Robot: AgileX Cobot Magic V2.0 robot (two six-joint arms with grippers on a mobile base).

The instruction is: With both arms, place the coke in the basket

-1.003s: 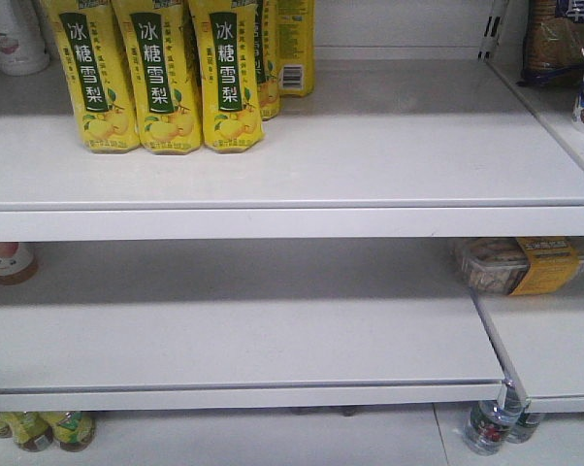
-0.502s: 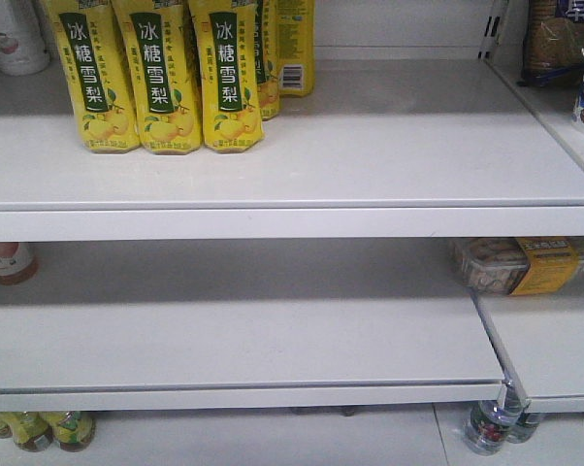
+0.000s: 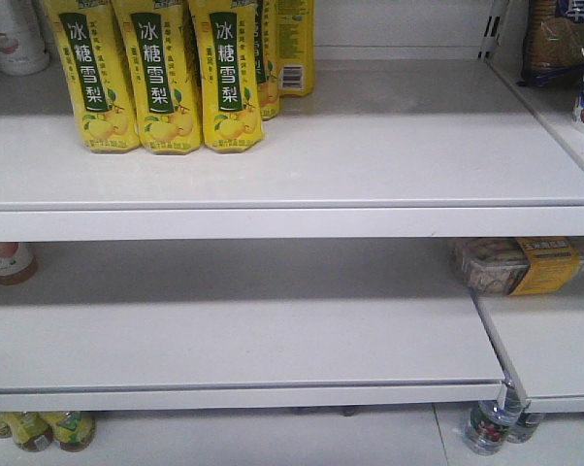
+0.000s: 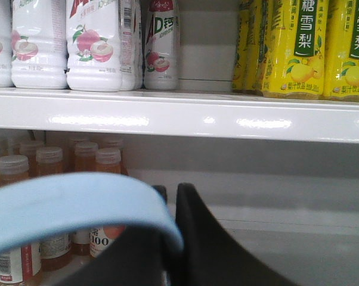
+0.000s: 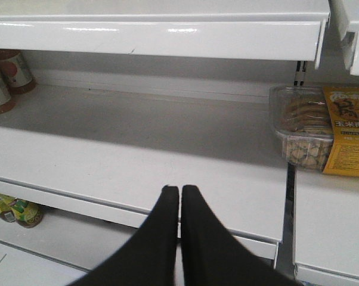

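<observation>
No coke shows in any view. Of the basket I see only its light blue handle (image 4: 66, 202), a curved band across the lower left of the left wrist view. My left gripper (image 4: 172, 196) is shut on that handle; the band runs down between the two black fingers. My right gripper (image 5: 180, 189) is shut and empty, with its fingertips together over the front edge of the middle white shelf (image 5: 138, 173). Neither arm shows in the front view.
Yellow pear drink bottles (image 3: 156, 78) stand at the left of the upper shelf and show in the left wrist view (image 4: 299, 47). White peach drink bottles (image 4: 90, 42) stand beside them. Amber bottles (image 4: 48, 161) stand at the left end of the shelf below. A clear snack box (image 5: 316, 128) sits right.
</observation>
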